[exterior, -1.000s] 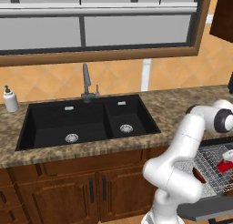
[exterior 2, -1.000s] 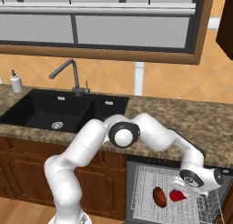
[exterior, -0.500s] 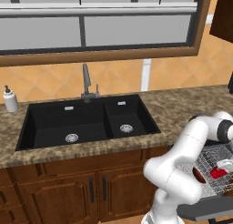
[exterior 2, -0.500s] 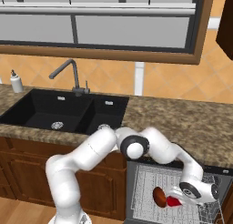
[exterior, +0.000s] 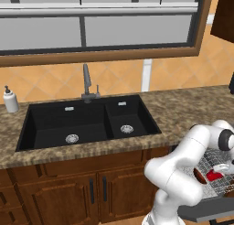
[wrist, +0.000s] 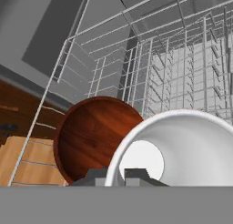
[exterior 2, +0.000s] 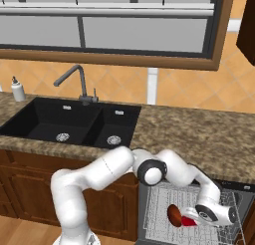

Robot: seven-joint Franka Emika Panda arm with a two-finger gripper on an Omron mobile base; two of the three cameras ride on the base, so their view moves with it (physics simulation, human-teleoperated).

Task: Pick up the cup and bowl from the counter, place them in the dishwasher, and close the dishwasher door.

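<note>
The two dark finger tips of the gripper pinch the white rim of the small bright red cup, one tip inside and one outside the wall. Just beside the cup, touching or nearly so, lies the one glossy dark red-brown round bowl, tipped on its side in the silvery wire-mesh rack.

The right base view adds the cup's red outside under the hand, the bowl on its left, and the grey dishwasher open below the brown speckled counter. The left base view shows one white soap bottle beside the black double sink.
</note>
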